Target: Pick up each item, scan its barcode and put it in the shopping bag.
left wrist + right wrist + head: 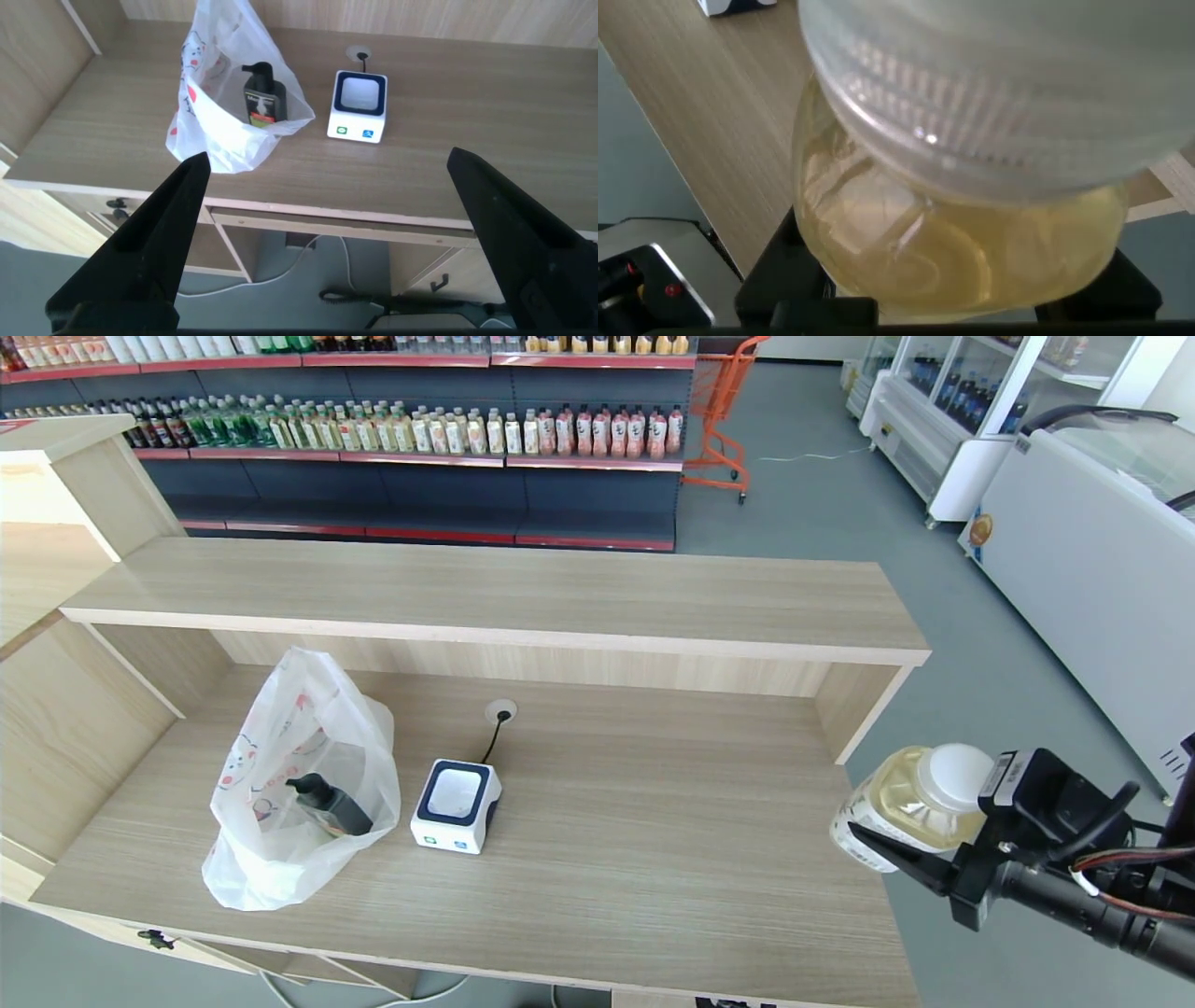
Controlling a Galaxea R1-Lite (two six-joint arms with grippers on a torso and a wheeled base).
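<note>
The step in hand looked like the scan. The right gripper (898,849) held a bottle (910,803) of yellow drink with a white cap (954,775). Its jaws were clamped on the bottle's sides, with one dark finger showing under it. The bottle hung in the air just past the right end of the counter (653,859), tipped over so the cap pointed back at the arm. In the right wrist view the cap (999,84) and the yellow drink below it were very close.

The scanner (456,805) sat near the middle of the counter, well apart from the bottle. The bag (271,784) stood just beside the scanner on its left, mouth open, with a dark bottle (331,805) already inside.

The next move would likely be to bring the yellow bottle over to the scanner and turn it so its barcode faces the scanner's white top. I could not see where the barcode was. After that the bottle would go in the bag.

The right arm came in low from the right side. The left gripper (325,187) was held back from the front edge of the counter and above it, looking at the bag and scanner. Its jaws were wide apart and held nothing
</note>
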